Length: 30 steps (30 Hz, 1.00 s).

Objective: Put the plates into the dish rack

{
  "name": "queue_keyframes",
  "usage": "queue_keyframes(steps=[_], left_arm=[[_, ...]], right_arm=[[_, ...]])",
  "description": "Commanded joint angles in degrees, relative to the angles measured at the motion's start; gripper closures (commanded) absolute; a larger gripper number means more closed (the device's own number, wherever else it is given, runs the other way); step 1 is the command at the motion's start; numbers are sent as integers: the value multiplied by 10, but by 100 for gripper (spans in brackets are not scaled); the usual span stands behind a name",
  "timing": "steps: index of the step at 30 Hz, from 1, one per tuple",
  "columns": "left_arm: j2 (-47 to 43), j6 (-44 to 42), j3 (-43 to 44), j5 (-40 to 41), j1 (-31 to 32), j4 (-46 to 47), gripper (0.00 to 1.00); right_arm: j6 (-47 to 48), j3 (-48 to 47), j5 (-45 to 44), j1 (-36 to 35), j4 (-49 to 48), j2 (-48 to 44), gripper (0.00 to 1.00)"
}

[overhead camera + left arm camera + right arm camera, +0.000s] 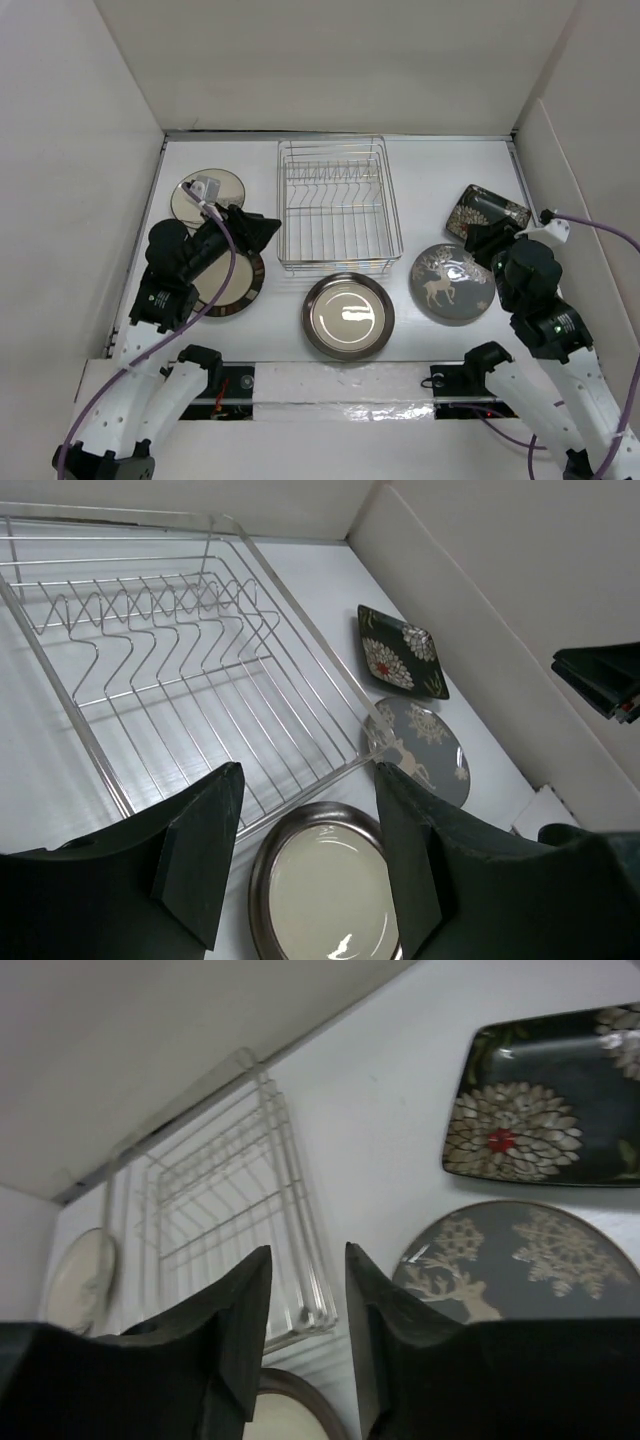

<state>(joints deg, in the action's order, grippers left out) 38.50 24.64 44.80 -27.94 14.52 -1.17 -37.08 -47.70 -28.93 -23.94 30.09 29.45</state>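
Beyond the left gripper's [308,780] parted jaws lies the metal plate [320,890]; untouched.

Probably a robot lab cell, plain white walls [330,60], taped white table [430,165]

I could read no text, label, brand or number in any view (the plates [348,315] bore only patterns: flowers on the dark plate [487,212], a white deer on the grey plate [452,283]).
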Motion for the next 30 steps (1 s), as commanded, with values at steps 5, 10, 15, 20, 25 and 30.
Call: queue_keyframes(steps=[5,10,15,20,25,30], left_arm=[[3,-42,-1,54,77,1,55],[-1,-69,7,132,137,-25,83],[-14,-79,3,176,189,-37,100],[-16,-85,-1,221,243,-51,92],[-17,-86,-2,263,274,-60,62],[-18,-87,-3,274,300,-66,55]], right_arm=[[42,10,104,112,-15,80,66],[55,-10,165,212,-76,166,100],[72,18,232,340,-165,222,100],[55,46,282,447,-230,278,100],[30,67,360,563,-285,354,60],[59,32,330,609,-282,427,31]])
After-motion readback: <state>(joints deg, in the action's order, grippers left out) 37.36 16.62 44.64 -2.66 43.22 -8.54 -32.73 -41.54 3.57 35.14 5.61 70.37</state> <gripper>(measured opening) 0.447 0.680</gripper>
